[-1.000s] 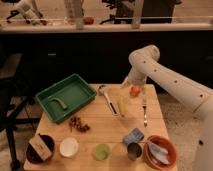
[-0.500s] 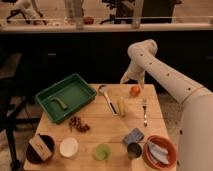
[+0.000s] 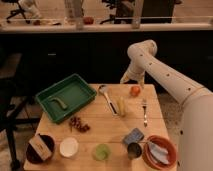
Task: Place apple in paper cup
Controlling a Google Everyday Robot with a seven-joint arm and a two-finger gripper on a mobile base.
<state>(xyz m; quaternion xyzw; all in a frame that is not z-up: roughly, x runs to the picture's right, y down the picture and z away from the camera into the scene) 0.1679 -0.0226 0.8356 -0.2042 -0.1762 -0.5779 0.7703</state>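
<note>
The apple [image 3: 135, 90] is small, round and red-orange and lies on the wooden table [image 3: 105, 131] near its far right edge. My gripper [image 3: 133, 81] hangs at the end of the white arm, just above and behind the apple. The paper cup [image 3: 68, 147] is white with a wide mouth and stands upright near the table's front left, far from the gripper. Nothing shows inside it.
A green tray [image 3: 66, 96] sits at the back left. Dark grapes [image 3: 78, 124], a spoon [image 3: 106, 95], a yellow item [image 3: 121, 105] and a fork [image 3: 144, 111] lie mid-table. Along the front stand a dark bowl [image 3: 40, 148], green cup [image 3: 102, 151], metal cup [image 3: 133, 150], blue sponge [image 3: 133, 135] and orange bowl [image 3: 159, 151].
The arm has shifted slightly at the same height and is still just above and behind the apple. The apple stays on the table.
</note>
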